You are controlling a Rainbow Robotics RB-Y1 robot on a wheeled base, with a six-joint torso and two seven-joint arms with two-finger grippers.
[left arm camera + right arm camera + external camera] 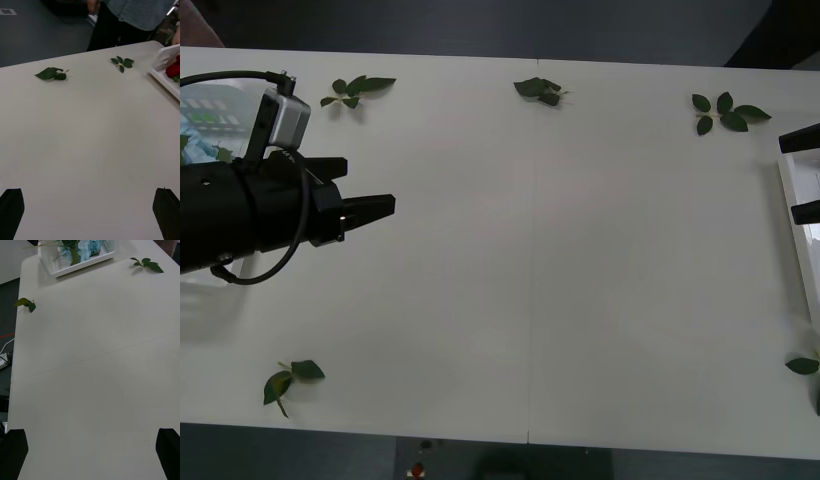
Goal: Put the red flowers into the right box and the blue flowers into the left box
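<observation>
No legible text, labels, brands, numbers or signs anywhere on the table, boxes or arms.

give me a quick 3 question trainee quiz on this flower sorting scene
1. True or false: the blue flowers lie in the left box.
2. What lies loose on the table: A leaf sprigs, B roses, C scissors?
3. What state are the left gripper and right gripper in?

Key: 1 true. 2 A. 3 both open, holding nothing; the red flowers are already in the right box.
</observation>
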